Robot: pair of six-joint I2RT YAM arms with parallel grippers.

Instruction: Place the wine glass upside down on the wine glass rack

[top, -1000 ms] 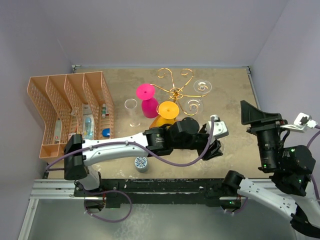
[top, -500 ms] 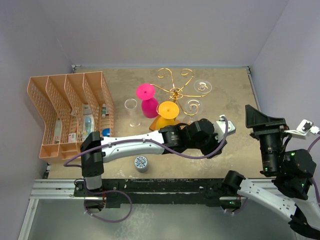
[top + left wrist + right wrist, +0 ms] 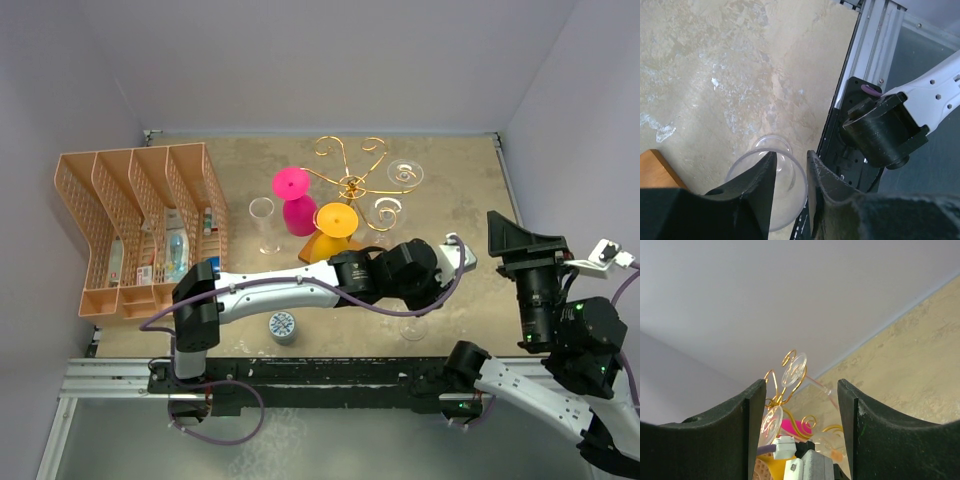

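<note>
Here the left arm (image 3: 290, 288) is reaching further right, well apart from the gold wine glass rack (image 3: 350, 182), over the clear wine glass (image 3: 785, 205) standing near the front edge. The left gripper (image 3: 790, 157) is narrowing astride the glass's rim, so pickup is starting. The right gripper (image 3: 800, 390) is idling wide, empty; stem and actual contact are hiding.
</note>
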